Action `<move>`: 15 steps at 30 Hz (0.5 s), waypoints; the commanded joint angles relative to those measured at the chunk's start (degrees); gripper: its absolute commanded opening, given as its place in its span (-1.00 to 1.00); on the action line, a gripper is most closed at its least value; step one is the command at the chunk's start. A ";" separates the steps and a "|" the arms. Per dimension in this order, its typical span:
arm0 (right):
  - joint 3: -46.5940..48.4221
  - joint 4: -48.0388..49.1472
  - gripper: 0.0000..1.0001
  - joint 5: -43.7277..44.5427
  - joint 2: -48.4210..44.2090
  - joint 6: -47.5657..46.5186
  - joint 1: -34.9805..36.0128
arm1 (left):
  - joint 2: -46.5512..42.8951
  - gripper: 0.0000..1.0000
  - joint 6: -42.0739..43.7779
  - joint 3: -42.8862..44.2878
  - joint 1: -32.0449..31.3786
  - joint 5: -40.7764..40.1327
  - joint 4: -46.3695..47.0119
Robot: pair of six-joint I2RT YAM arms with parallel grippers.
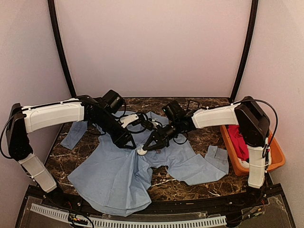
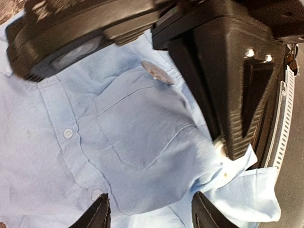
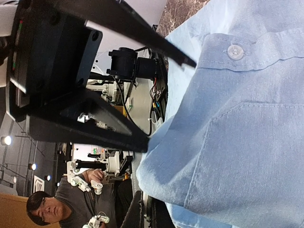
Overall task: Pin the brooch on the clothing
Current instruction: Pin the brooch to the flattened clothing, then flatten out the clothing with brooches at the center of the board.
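Observation:
The clothing, a light blue shirt (image 1: pixel 114 175), lies spread on the marble table, its chest pocket (image 2: pixel 137 128) bunched up. My right gripper (image 1: pixel 145 148) is shut on the brooch (image 1: pixel 141 151), a small white disc pressed against a raised fold of cloth. In the left wrist view the brooch (image 2: pixel 221 151) shows at the right gripper's tip. My left gripper (image 2: pixel 152 213) hovers open over the shirt (image 2: pixel 71 166) just left of that fold, holding nothing. A small grey oval piece (image 2: pixel 156 72) sits above the pocket. In the right wrist view the shirt fold (image 3: pixel 247 142) hides most of the right gripper (image 3: pixel 145 202).
An orange bin (image 1: pixel 277 161) with a red garment (image 1: pixel 239 142) stands at the table's right edge. One sleeve (image 1: pixel 214 159) trails toward it, the other (image 1: pixel 73 133) lies at the far left. A person (image 3: pixel 47 209) sits beyond the table.

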 commanded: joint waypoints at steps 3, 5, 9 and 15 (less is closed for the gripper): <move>3.86 -12.96 -1.00 3.56 -1.62 -10.19 -0.16 | -3.50 0.22 -2.17 -2.88 1.24 -8.22 0.19; 4.33 -15.40 -1.00 4.84 -1.71 -11.96 -0.12 | -3.14 0.23 -3.30 -3.48 1.80 -11.33 0.44; 4.89 -19.39 -1.00 6.24 -2.43 -14.78 -0.15 | -0.49 0.24 -6.01 -4.28 3.34 -18.01 0.02; 4.56 -24.81 -1.00 8.08 -4.26 -18.45 -0.16 | 6.10 0.25 -7.24 -2.12 4.14 -24.22 -0.50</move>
